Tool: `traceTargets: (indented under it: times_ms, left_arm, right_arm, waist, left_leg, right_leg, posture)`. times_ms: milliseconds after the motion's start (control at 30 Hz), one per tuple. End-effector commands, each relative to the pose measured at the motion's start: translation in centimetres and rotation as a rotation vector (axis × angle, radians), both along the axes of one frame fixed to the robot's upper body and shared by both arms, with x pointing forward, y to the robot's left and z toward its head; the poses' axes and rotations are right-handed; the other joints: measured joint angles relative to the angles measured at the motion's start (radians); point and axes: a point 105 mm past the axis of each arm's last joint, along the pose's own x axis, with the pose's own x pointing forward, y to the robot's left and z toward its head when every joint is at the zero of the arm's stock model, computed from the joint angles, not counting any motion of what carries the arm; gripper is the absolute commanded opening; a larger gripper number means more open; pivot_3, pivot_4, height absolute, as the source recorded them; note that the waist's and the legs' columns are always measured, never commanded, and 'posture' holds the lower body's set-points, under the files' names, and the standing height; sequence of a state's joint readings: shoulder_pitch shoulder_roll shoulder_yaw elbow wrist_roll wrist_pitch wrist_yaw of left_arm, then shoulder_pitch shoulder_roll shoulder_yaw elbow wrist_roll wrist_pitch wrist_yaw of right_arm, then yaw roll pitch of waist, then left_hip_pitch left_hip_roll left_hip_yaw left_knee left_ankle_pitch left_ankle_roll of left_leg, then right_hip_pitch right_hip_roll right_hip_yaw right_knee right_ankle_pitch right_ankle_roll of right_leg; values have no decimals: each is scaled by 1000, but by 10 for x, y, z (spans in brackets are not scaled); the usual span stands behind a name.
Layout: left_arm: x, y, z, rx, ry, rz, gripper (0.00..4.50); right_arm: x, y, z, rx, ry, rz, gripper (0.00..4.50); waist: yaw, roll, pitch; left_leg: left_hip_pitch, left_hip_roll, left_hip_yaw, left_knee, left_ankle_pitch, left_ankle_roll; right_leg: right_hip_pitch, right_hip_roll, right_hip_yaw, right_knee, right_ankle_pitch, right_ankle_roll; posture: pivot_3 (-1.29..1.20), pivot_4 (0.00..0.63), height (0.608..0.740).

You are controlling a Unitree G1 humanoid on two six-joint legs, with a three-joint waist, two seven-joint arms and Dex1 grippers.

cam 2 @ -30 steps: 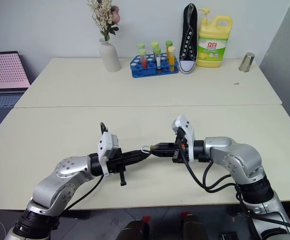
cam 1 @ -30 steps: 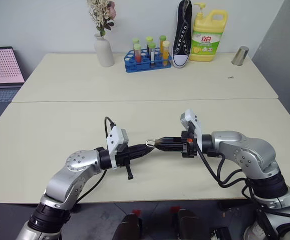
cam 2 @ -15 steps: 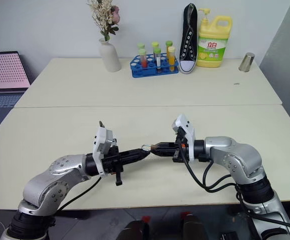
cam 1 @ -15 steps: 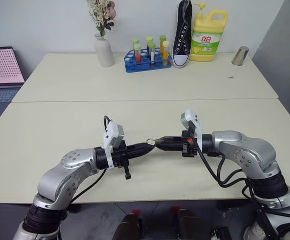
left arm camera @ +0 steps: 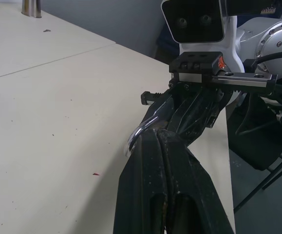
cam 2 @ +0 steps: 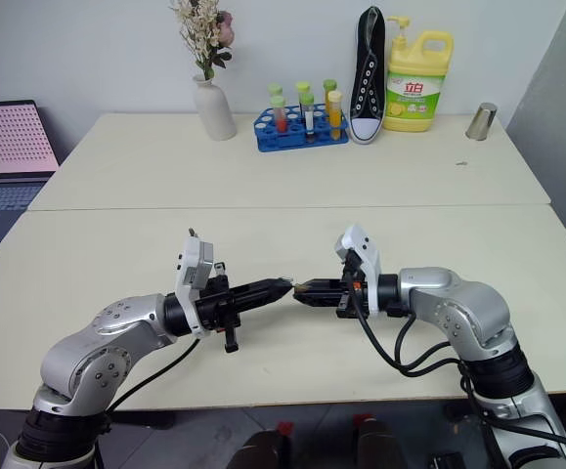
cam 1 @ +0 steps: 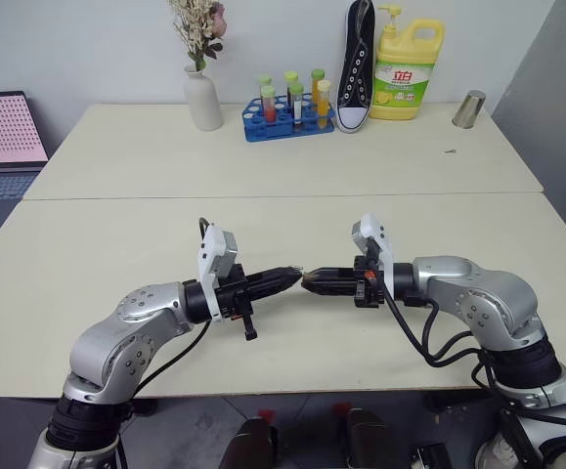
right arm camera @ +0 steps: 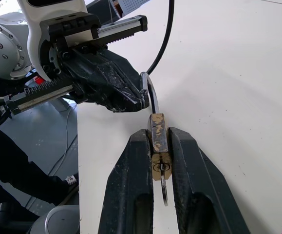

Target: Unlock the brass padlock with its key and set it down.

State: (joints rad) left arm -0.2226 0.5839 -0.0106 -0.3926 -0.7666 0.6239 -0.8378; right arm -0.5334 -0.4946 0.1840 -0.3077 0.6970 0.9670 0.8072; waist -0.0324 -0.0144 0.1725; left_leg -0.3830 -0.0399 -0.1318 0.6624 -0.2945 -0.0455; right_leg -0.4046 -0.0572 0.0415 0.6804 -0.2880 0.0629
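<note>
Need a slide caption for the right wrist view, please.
Right gripper clamps the brass padlock by its body; the shut left gripper meets its silvery shackle.

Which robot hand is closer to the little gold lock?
Right. The right gripper pinches the brass padlock itself; the left gripper only meets its silvery shackle.

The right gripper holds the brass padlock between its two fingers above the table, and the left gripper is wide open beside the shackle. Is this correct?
Not quite. The left gripper is shut, not wide open; the left wrist view shows its two fingers pressed together at the silvery shackle. The rest stands: the right gripper holds the brass padlock between its two fingers above the table.
</note>
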Motion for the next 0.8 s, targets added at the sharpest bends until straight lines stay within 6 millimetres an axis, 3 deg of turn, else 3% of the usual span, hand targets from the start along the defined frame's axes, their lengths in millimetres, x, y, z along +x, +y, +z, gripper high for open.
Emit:
traceTargets:
  times_ms: [33,533,633,767,800]
  left_arm:
    - [-1,-1,13,-16,-63,3,0]
    - [2,-1,9,41,-136,23,0]
    - [5,3,3,138,-222,49,0]
    - [-7,12,-9,311,-438,-48,0]
    - [-9,15,-15,354,-480,-75,371]
  right_arm:
    - [-6,4,9,25,-38,37,158]
    - [-6,4,8,25,-34,36,158]
    - [-5,3,8,23,-35,34,158]
    - [-3,2,6,16,-20,24,158]
    - [-3,1,5,14,-17,22,158]
  waist:
    - [0,0,0]
    - [0,0,0]
    - [0,0,0]
    - [0,0,0]
    - [0,0,0]
  left_leg:
    - [0,0,0,0,0,0]
    - [0,0,0,0,0,0]
    - [0,0,0,0,0,0]
    - [0,0,1,0,0,-1]
    - [0,0,1,-1,0,-1]
  right_leg:
    - [0,0,0,0,0,0]
    - [0,0,0,0,0,0]
    - [0,0,0,0,0,0]
    - [0,0,0,-1,0,0]
    - [0,0,0,-1,0,0]
  posture:
    - [0,150,740]
    - [0,150,740]
    - [0,150,740]
    - [0,150,740]
    - [0,150,740]
